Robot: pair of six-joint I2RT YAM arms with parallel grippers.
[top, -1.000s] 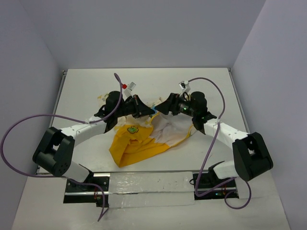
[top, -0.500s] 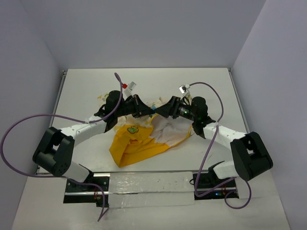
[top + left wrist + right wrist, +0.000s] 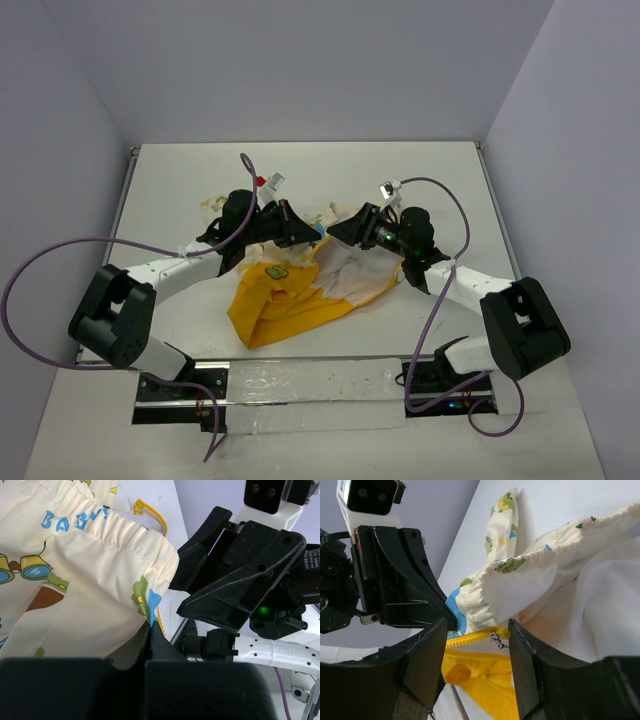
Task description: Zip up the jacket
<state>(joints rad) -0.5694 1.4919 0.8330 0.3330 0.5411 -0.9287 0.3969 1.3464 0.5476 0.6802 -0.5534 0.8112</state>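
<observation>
The left end effector (image 3: 150, 630) is clamped together on the gathered cream hem of the jacket (image 3: 300, 295). Facing it, almost touching, the right end effector (image 3: 477, 635) has its fingers apart, one on each side of the small metal zip pull (image 3: 498, 635) and the yellow toothed zipper tape (image 3: 467, 639). The jacket lies crumpled mid-bench between the two arms, its bulk running from near left to far right. The yellow lining with a green patch (image 3: 275, 270) is heaped near left, and soft plain white fabric lies to the right. A purple cable (image 3: 60, 250) loops over the white bench (image 3: 430, 170).
</observation>
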